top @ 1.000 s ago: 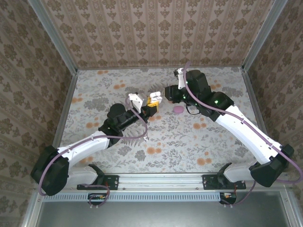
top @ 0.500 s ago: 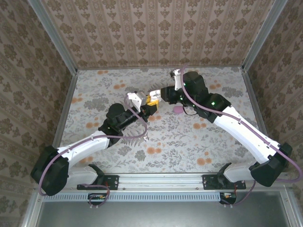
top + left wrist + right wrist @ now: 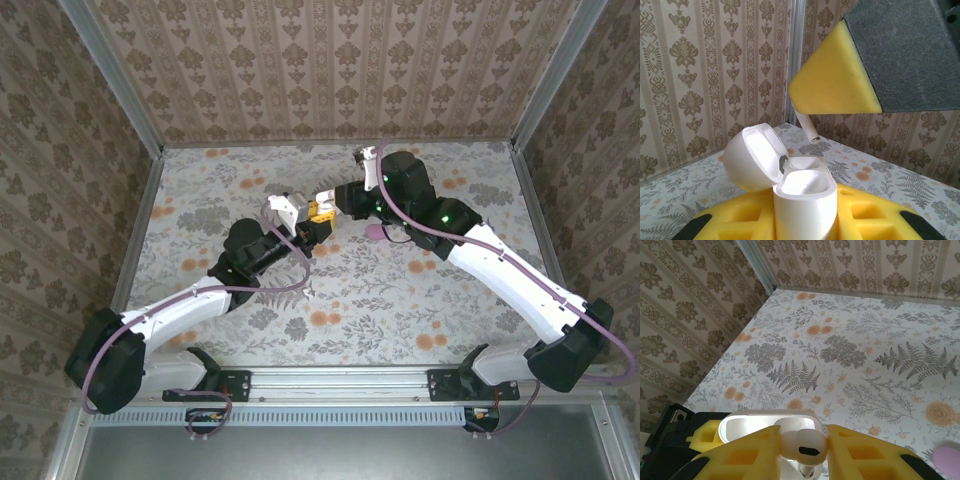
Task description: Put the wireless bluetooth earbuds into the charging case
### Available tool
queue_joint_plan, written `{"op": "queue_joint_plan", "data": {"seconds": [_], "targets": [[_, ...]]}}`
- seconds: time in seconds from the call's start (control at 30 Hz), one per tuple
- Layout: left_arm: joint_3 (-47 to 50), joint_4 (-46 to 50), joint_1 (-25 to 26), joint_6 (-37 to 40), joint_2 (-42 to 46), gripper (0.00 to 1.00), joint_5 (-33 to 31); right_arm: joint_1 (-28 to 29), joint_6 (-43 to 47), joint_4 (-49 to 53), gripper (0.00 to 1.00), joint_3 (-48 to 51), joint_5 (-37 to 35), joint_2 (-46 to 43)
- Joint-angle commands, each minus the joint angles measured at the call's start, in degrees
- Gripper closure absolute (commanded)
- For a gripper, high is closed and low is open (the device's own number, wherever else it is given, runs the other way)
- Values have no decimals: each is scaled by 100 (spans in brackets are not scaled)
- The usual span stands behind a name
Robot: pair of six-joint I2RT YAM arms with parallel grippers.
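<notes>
Floral table (image 3: pixel 350 290); right gripper (image 3: pixel 802 439) gripping earbud (image 3: pixel 803 449), stem seemingly down; left gripper (image 3: pixel 804 222) gripping case (image 3: pixel 801 197).

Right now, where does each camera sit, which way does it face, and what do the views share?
Top external: above and behind the bases, looking down on the floral table; both arms show whole.
Left wrist: behind the left gripper, facing the wall past the open charging case it clamps.
Right wrist: behind the right gripper, looking down over the white earbud it pinches.
Shared: both wrist views show the open charging case.
</notes>
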State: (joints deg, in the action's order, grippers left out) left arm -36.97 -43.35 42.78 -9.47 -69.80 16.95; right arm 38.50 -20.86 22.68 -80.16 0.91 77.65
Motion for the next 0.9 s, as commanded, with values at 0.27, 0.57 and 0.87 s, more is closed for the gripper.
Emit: {"op": "queue_joint_plan", "data": {"seconds": [0.27,0.57,0.87], "targets": [[-214,-261,57,-120,98,72,73,78,221,-210,71,84,24,162],[-192,-269,52,-151,137,72,-81,114,357,-309,71,323,144,107],[-194,-270,54,-160,142,73,-114,123,402,-320,68,506,445,7]]}}
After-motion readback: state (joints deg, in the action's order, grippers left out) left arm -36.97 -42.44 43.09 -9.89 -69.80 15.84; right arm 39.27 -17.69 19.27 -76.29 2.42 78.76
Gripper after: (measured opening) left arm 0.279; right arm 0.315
